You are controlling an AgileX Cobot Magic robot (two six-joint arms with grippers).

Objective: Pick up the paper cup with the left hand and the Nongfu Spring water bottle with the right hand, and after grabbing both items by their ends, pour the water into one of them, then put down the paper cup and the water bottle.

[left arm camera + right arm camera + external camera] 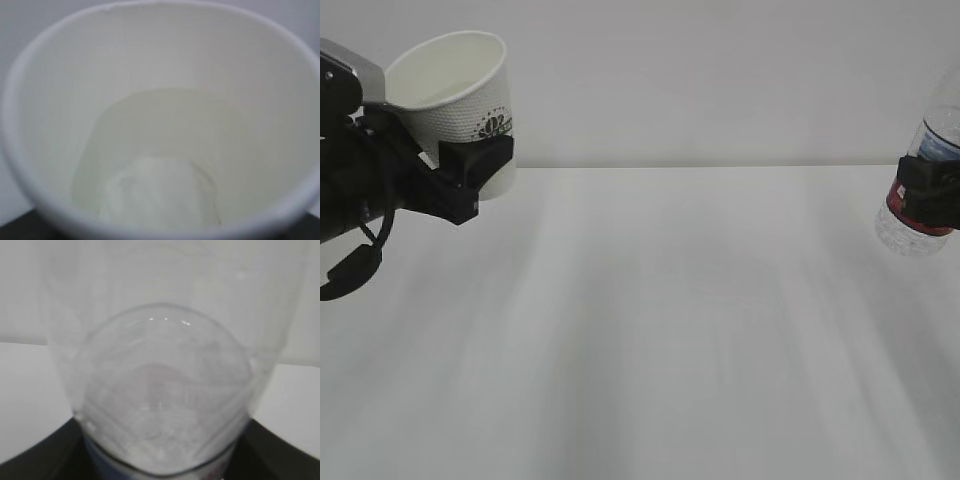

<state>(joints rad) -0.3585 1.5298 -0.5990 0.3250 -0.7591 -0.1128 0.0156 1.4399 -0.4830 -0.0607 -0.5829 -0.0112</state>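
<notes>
Both jaws clamped: left hand [470, 170] paper cup [455, 85]; right hand [930, 192] bottle [920, 225].

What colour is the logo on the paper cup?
Dark, almost black, on the white paper cup; the exterior view shows it best.

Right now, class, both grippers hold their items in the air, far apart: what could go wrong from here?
1. The paper cup is tilted in the left hand, and the left wrist view seems to show liquid in it; more tilt could spill it onto the table.
2. The Nongfu Spring water bottle sits at the frame edge in the right hand, its mouth unseen; judging the pour may be hard.
</notes>
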